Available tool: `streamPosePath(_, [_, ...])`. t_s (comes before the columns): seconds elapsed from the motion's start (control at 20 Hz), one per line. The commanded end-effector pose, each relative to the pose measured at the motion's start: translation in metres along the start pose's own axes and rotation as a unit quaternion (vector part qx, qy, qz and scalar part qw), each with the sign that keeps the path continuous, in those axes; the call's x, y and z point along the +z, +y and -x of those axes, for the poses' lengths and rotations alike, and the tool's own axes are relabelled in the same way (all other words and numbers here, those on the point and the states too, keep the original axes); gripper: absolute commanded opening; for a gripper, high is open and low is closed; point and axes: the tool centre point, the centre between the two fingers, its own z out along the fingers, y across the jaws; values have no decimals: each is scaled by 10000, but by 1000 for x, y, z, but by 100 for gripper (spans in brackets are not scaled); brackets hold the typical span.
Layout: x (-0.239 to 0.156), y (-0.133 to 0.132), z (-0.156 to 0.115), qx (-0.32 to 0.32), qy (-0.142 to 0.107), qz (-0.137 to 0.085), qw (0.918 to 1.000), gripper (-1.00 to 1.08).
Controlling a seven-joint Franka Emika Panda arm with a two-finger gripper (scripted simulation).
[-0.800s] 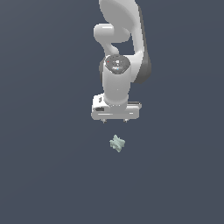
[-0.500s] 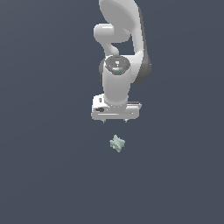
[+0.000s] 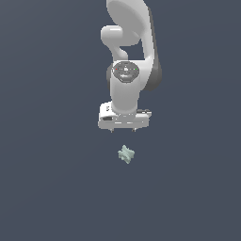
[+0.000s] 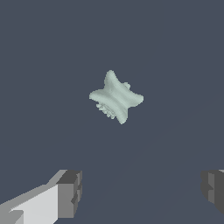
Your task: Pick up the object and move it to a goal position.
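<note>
The object (image 3: 125,154) is a small pale mint-green lumpy piece lying on the dark grey floor, just in front of the arm in the exterior view. In the wrist view the object (image 4: 116,97) shows a bumpy, four-lobed shape. My white gripper (image 3: 123,129) hangs above and slightly behind it, apart from it. The gripper (image 4: 142,192) is open, its two grey fingertips (image 4: 70,194) spread wide with nothing between them.
A plain dark grey floor (image 3: 52,188) spreads all around. The white arm (image 3: 129,56) rises behind the gripper.
</note>
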Motion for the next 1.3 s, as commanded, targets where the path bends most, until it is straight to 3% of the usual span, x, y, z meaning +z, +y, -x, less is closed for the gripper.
streamPosePath(0.0, [0, 0, -1, -33, 3, 1, 10000, 100])
streamPosePath(0.7, [14, -3, -17, -1080, 35, 40, 9941, 100])
streamPosePath(0.95, [24, -5, -28, -1774, 59, 56, 9841, 100])
streamPosePath(1.25, [37, -8, -41, -2631, 95, 66, 9647, 100])
